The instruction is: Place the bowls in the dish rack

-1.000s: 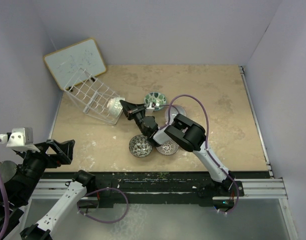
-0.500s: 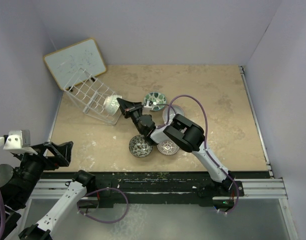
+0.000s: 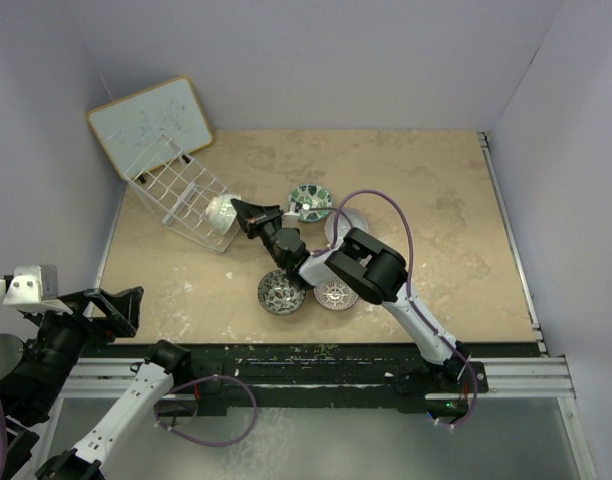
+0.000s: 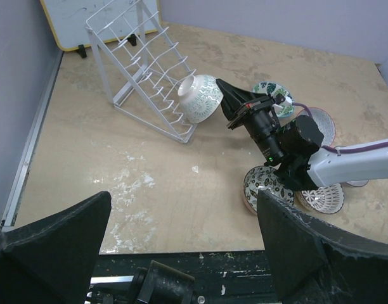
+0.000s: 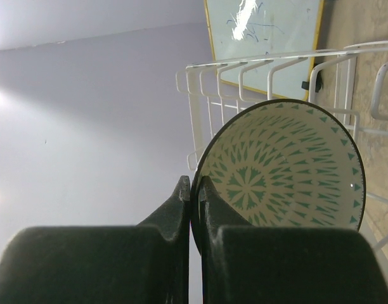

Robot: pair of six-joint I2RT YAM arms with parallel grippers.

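Observation:
My right gripper (image 3: 238,209) is shut on the rim of a green-white bowl (image 3: 221,212), held on edge against the lower prongs of the white wire dish rack (image 3: 181,195). In the right wrist view the gripper (image 5: 195,185) pinches the bowl (image 5: 283,168) in front of the rack (image 5: 257,69). The left wrist view shows the same bowl (image 4: 200,98) touching the rack (image 4: 146,69). On the table lie a green-patterned bowl (image 3: 310,202), a black-white bowl (image 3: 281,292), a radial white bowl (image 3: 335,294) and a purple-pink bowl (image 3: 343,226), half hidden by the arm. My left gripper (image 4: 182,197) is open and empty near the table's front edge.
The rack stands tilted at the back left, in front of a wood-framed whiteboard (image 3: 151,125) that leans on the wall. Pale lavender walls close in the table on three sides. The right arm stretches across the middle over the loose bowls.
My right gripper has moved the green-white bowl slightly to the left, still up against the rack. My left arm has stayed at the near left corner.

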